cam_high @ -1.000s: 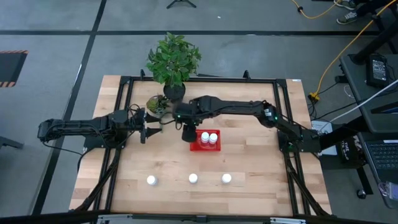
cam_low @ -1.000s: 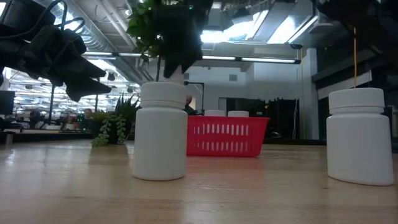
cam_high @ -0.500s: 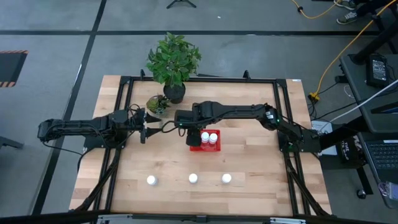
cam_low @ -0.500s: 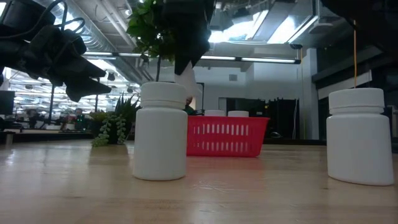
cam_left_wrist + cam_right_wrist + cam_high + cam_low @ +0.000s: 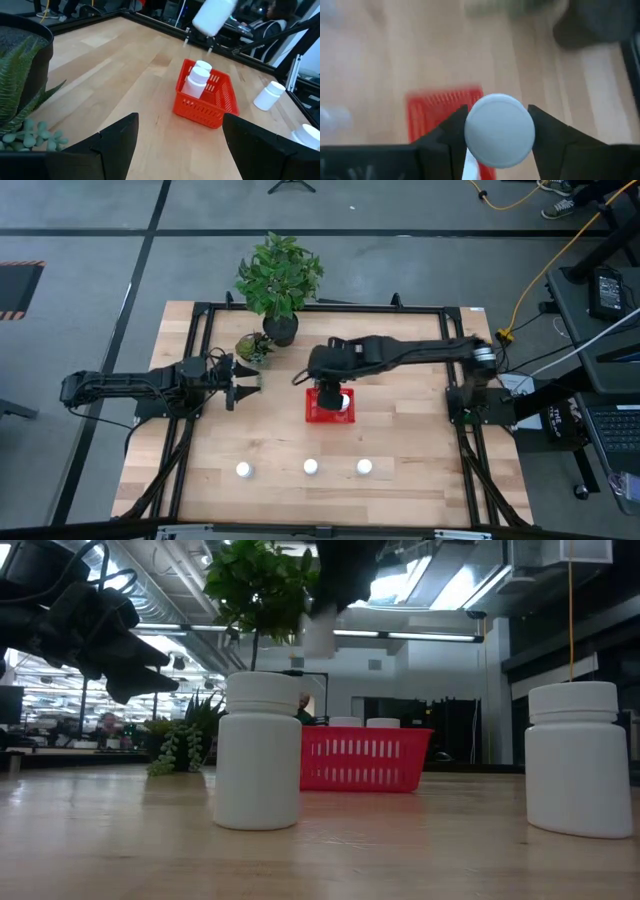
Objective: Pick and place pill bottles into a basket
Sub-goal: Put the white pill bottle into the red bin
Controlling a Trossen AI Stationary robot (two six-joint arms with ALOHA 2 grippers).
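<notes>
The right gripper (image 5: 497, 131) is clamped on a small white cylindrical pill bottle (image 5: 499, 130) with a white cap, held in the air above the small square red mesh-sided plastic basket (image 5: 318, 414). Two like bottles (image 5: 196, 80) stand inside the basket, and three more (image 5: 311, 467) stand in a row near the wooden table's (image 5: 400, 430) front edge. The left gripper (image 5: 177, 145) waits with fingers spread beside the green potted plant (image 5: 279, 277).

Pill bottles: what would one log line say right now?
right pincer: shut on pill bottle, above basket | left pincer: open, idle | basket: two bottles
</notes>
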